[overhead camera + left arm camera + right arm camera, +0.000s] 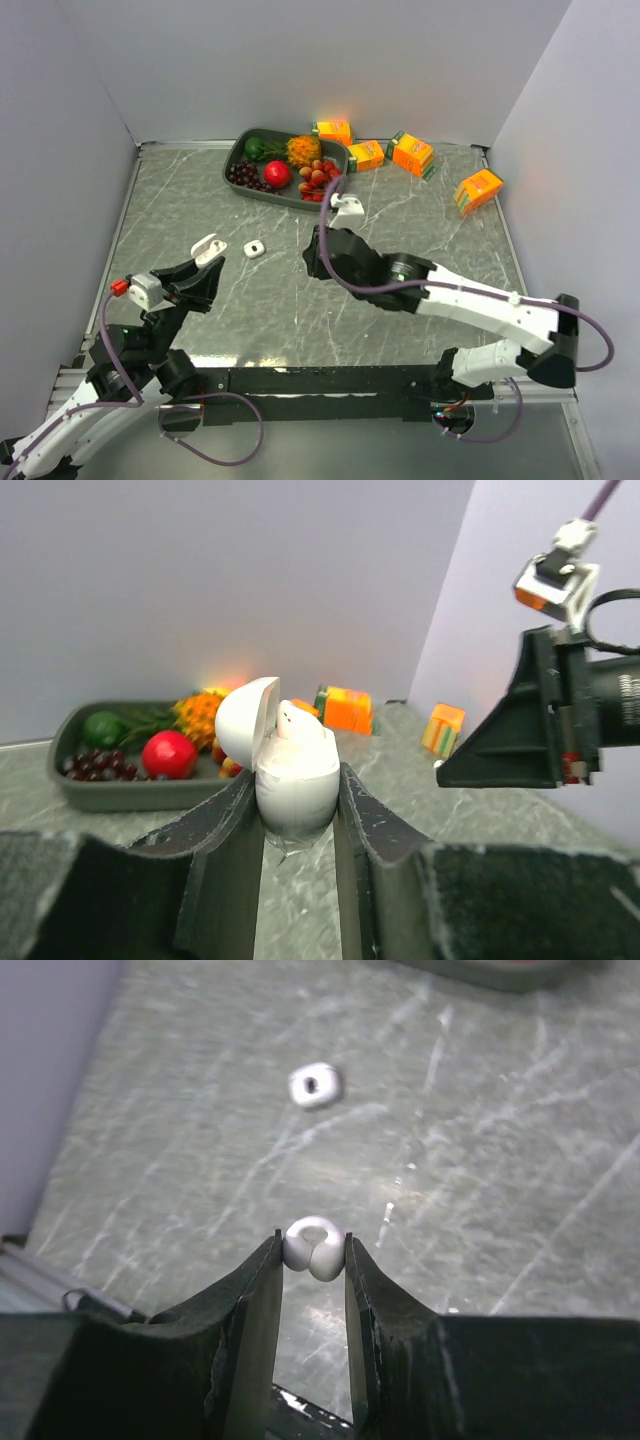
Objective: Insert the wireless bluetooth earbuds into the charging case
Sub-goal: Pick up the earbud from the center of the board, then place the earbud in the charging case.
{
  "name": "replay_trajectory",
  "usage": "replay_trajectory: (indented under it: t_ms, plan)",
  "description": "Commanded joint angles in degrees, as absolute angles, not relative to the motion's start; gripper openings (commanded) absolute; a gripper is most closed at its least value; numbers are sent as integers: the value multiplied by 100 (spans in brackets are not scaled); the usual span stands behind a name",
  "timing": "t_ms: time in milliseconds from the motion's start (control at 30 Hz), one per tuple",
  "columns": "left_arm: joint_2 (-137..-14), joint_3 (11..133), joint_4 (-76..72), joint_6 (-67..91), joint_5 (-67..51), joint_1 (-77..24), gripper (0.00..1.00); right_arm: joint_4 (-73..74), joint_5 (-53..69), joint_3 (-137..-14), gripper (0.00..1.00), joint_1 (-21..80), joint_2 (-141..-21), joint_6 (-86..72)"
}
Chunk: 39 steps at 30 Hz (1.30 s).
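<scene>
Worked over a marbled table, fruit tray at its far edge. Held the open-lidded charging case upright in the clenched left gripper. Pinched one rounded earbud in the right gripper, above the table, well apart from the case. Saw a small white block lying loose on the table. Judged mid-transfer; next called for carrying the bud across and aligning it with a free socket.

The left hand is held well nearer than the fruit tray, off its left end, both fingers clamped on an open charging case. The right arm reaches in from the right below the tray's middle, and the right hand pinches a rounded white earbud at its fingertips.
</scene>
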<state>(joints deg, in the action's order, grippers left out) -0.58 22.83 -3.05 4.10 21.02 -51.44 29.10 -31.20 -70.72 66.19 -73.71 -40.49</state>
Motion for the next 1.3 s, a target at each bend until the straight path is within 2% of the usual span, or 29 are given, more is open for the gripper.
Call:
replay_trajectory:
  t_ms: [0, 333, 700, 1033, 1267]
  plan:
    - [-34, 1978, -1642, 343, 1723, -5159, 1, 1531, -3577, -6785, 13, 7056, -6786, -3270]
    - [-1545, 1608, -3391, 272, 923, -5159, 1, 554, -3893, -7215, 12, 7804, -6820, -2110]
    - [-2197, 1810, -3419, 141, 958, -5150, 1, 316, -3718, -7734, 11, 8077, -7127, -1784]
    - [-2206, 1916, -3314, 158, 896, -5159, 1, 922, -3586, -8594, 11, 8086, -7944, -1995]
    - [-2136, 1934, -3191, 176, 923, -5159, 1, 1125, -3472, -8727, 11, 8069, -8086, -2162]
